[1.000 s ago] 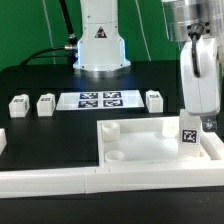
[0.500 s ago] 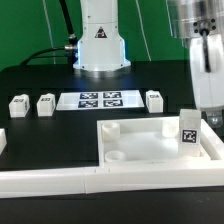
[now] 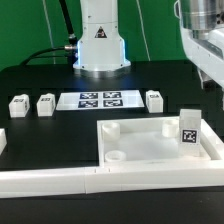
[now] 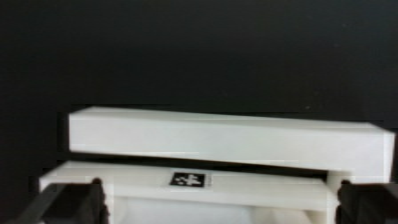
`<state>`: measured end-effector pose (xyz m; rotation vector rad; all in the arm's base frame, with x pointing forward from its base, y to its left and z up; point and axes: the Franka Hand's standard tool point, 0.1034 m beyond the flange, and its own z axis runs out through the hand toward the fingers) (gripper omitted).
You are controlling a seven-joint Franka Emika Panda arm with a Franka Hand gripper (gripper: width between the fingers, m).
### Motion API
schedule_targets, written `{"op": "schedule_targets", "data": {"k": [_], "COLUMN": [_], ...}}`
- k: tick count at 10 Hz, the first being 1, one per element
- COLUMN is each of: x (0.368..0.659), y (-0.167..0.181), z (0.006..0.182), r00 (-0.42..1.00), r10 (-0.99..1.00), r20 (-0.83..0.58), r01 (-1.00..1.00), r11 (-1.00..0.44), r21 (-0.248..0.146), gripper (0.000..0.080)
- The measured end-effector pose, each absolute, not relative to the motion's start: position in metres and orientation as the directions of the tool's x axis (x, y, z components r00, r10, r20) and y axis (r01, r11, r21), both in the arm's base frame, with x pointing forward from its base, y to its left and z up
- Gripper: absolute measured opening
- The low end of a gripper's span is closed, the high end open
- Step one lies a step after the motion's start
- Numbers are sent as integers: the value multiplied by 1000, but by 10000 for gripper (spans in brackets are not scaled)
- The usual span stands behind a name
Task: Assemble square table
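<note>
The white square table top point(image 3: 150, 150) lies at the exterior view's lower right, rim up. One white leg point(image 3: 189, 128) stands upright in its near right corner socket, tag facing the camera. My gripper point(image 3: 210, 80) hangs to the right of that leg, open and empty, clear of it. In the wrist view the table top's tagged white rim point(image 4: 187, 180) sits below, between my two dark fingertips point(image 4: 71, 200), with my gripper point(image 4: 217, 203) open around nothing. Three more leg blocks lie on the black table: two at the left point(image 3: 17, 103) point(image 3: 46, 103), one at the middle right point(image 3: 154, 99).
The marker board point(image 3: 100, 99) lies flat between the loose legs. The long white barrier wall point(image 3: 50, 180) runs along the front and right of the table top. The robot base point(image 3: 100, 45) stands at the back.
My gripper stood around the upright leg a second ago. It has risen up and to the exterior view's right. The leg stays standing in the corner.
</note>
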<state>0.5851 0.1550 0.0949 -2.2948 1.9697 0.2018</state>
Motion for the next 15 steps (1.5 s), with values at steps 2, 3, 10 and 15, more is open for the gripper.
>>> {"op": "schedule_targets", "data": {"k": [2, 3, 10, 15], "x": [585, 584, 508, 507], "y": [155, 155, 142, 138], "z": [94, 94, 71, 70], "r00": [258, 339, 833, 967], "r10": [-951, -926, -542, -239], "r20": [-171, -165, -109, -85], "r01": [-966, -940, -549, -246], "r11": [-259, -339, -834, -966], "r21": [-16, -30, -56, -82], "gripper": [649, 649, 649, 649]}}
